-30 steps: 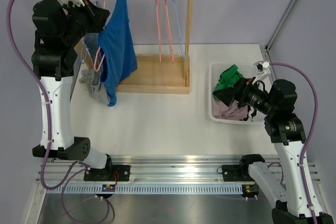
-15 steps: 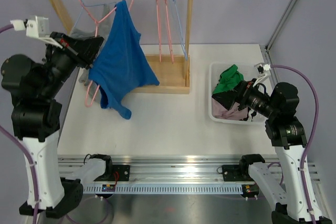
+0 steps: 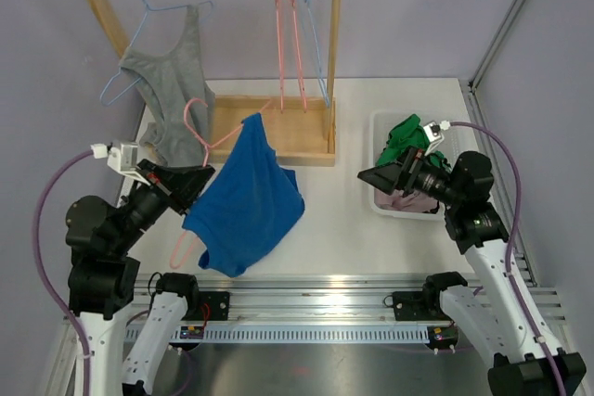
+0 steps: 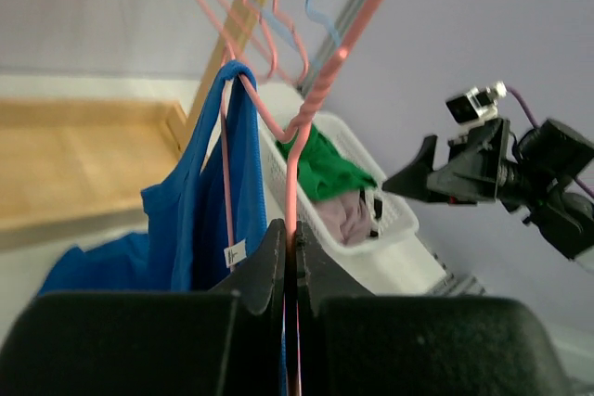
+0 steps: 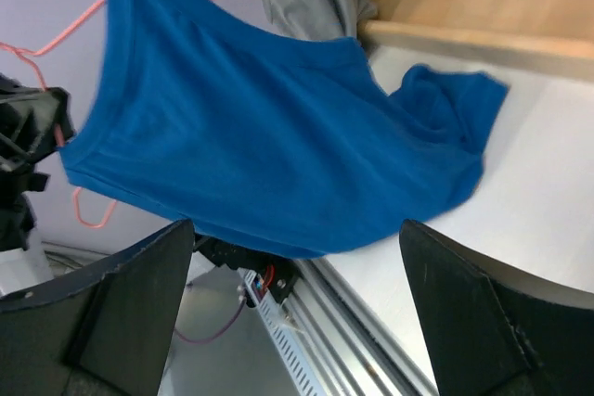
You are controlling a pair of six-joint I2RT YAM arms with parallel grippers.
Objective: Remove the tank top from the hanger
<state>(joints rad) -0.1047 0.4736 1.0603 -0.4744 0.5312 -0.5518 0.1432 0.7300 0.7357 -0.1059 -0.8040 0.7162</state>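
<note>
The top camera looks down from behind my bases over the table. My left wrist camera peers close along my left gripper, clamped on the pink hanger, toward my right gripper. The right wrist camera looks back at the blue tank top, seen by all.

Blue tank top, draped loosely, strap looped over tilted pink hanger

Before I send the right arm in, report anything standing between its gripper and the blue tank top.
Nothing visible does. Only bare table lies between the open right gripper and the blue tank top.
</note>
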